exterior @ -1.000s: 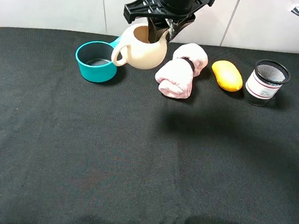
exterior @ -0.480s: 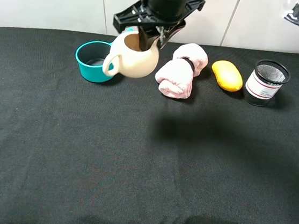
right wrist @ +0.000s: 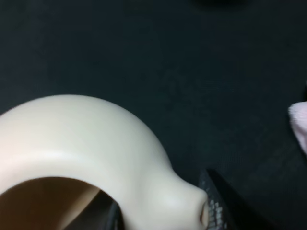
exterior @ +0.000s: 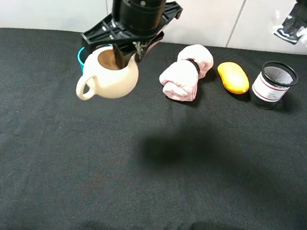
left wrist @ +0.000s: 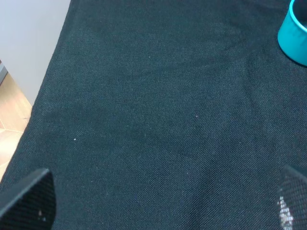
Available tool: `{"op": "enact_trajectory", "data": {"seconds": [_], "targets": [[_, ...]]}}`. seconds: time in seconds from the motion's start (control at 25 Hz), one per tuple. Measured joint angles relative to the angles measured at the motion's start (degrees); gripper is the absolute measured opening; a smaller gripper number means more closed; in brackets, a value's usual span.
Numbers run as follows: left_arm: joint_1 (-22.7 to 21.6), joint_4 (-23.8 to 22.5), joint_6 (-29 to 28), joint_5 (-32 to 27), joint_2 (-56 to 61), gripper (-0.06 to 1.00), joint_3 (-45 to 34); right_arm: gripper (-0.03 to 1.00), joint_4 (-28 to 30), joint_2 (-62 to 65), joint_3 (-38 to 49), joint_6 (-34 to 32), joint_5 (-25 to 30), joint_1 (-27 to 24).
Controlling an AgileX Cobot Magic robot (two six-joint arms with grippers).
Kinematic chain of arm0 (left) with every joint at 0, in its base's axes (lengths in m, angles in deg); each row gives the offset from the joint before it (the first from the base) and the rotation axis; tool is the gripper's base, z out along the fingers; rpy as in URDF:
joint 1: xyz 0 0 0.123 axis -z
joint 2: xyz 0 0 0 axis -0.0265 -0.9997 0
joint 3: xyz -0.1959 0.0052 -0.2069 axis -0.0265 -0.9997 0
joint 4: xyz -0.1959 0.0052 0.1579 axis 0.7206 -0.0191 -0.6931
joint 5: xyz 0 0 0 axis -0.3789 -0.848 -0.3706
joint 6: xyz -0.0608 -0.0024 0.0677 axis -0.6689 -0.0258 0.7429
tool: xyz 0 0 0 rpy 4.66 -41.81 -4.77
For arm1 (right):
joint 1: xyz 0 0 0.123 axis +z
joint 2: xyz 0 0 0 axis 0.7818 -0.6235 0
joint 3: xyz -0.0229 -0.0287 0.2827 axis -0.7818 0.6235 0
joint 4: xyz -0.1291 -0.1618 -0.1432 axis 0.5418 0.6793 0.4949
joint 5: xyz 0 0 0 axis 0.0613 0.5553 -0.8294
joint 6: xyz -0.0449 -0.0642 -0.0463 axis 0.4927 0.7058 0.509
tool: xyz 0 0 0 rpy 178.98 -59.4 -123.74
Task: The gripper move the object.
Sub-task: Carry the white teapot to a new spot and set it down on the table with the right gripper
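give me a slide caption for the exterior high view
Right gripper grips the cream teapot by its rim, in front of the teal saucepan.

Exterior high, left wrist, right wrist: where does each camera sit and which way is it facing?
Exterior high: mounted high, looking down on the black table; shows the right gripper gripping the teapot rim.
Left wrist: on the left arm, facing down at cloth and the teal saucepan; left gripper open, fingertips just in view.
Right wrist: on the right arm, close on the teapot; both fingers show.
Shared: teapot in exterior and right wrist views.
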Motion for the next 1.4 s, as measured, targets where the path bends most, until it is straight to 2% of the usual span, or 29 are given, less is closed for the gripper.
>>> {"op": "enact_trajectory", "data": {"seconds": [0.72,1.0,1.4], "targets": [[0.0,-0.02,0.0,0.0,0.0,0.9,0.0,0.24,0.95,-0.12,0.0,-1.25,0.07,-1.74],[0.0,-0.02,0.0,0.0,0.0,0.9,0.0,0.24,-0.3,-3.81,-0.35,-0.91,0.22,-1.74],[0.0,-0.02,0.0,0.0,0.0,0.9,0.0,0.24,-2.09,-12.02,-10.71,1.15,0.4,-1.74]]}}
